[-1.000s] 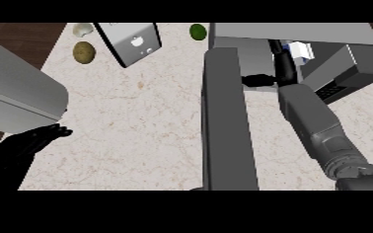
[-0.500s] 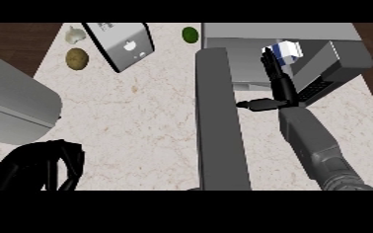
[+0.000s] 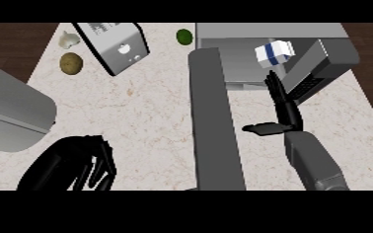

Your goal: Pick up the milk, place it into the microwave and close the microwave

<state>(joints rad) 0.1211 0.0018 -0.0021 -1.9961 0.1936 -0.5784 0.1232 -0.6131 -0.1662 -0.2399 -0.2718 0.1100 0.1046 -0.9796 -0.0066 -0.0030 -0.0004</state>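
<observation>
A pale speckled counter (image 3: 146, 118), with dark wood (image 3: 25, 34) showing past its far corners.

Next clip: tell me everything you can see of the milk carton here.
The milk carton is a small white box with a blue band around its middle and a pale top; it looks like cardboard. It sits slightly turned inside the open microwave, toward the right of the cavity. The right hand, fingers straight, points up at it from just below. Whether the fingertips touch it cannot be told.
</observation>
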